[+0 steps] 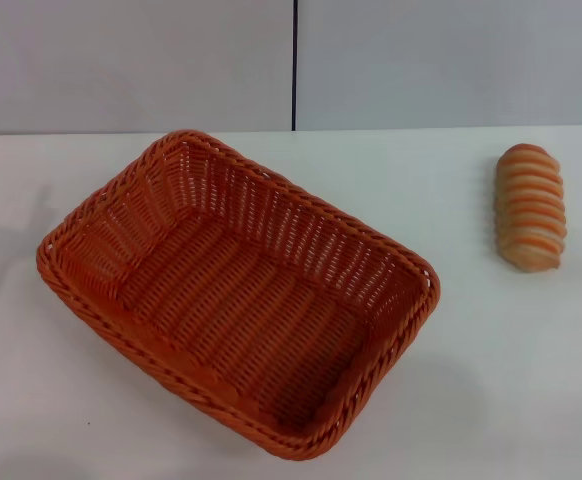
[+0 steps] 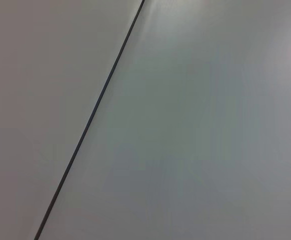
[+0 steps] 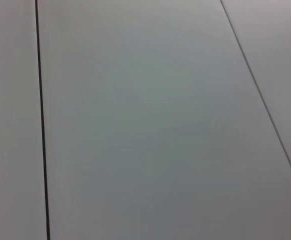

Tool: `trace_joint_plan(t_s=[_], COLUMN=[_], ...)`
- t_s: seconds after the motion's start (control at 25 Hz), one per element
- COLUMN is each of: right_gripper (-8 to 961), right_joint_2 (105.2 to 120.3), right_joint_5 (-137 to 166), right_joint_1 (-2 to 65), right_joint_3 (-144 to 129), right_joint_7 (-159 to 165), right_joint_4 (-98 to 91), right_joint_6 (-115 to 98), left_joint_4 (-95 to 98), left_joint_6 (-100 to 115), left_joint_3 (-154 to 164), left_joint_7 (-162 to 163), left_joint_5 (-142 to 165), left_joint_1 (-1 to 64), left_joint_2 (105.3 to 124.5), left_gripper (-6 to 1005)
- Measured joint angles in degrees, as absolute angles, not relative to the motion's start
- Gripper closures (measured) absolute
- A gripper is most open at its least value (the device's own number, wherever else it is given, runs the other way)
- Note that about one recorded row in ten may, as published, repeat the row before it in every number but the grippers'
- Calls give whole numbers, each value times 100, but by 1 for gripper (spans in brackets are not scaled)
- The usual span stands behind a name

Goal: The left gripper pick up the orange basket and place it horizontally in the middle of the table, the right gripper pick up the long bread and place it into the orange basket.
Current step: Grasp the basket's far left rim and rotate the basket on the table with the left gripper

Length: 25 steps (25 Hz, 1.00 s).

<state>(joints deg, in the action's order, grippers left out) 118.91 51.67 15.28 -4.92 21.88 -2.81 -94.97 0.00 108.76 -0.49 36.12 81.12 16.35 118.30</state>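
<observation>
Woven orange wicker basket, lying askew left of centre on the white table, looked light and stiff, best pinched at its braided rim; neither claw showed.

Neither gripper shows in any view; both wrist views show only grey panels with dark seams.

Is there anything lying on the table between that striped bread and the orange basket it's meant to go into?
Nothing visible does. The long bread lies on the robot's right, apart from the orange basket, with only bare white table between them. The basket is empty and sits askew. Neither gripper is in view.
</observation>
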Motion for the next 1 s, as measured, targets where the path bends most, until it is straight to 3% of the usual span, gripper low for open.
trace_joint_plan(t_s=[1.0], right_gripper=[346], right_joint_2=[11900], right_joint_5=[5182], right_joint_1=[1583], right_joint_3=[-500], right_joint_7=[2193], right_joint_4=[-219], right_joint_6=[-9447], left_joint_4=[596], left_joint_6=[10880], left_joint_3=[-32], left_joint_7=[4964], left_joint_5=[8168], left_joint_1=[1881], left_joint_2=[11795], left_gripper=[190])
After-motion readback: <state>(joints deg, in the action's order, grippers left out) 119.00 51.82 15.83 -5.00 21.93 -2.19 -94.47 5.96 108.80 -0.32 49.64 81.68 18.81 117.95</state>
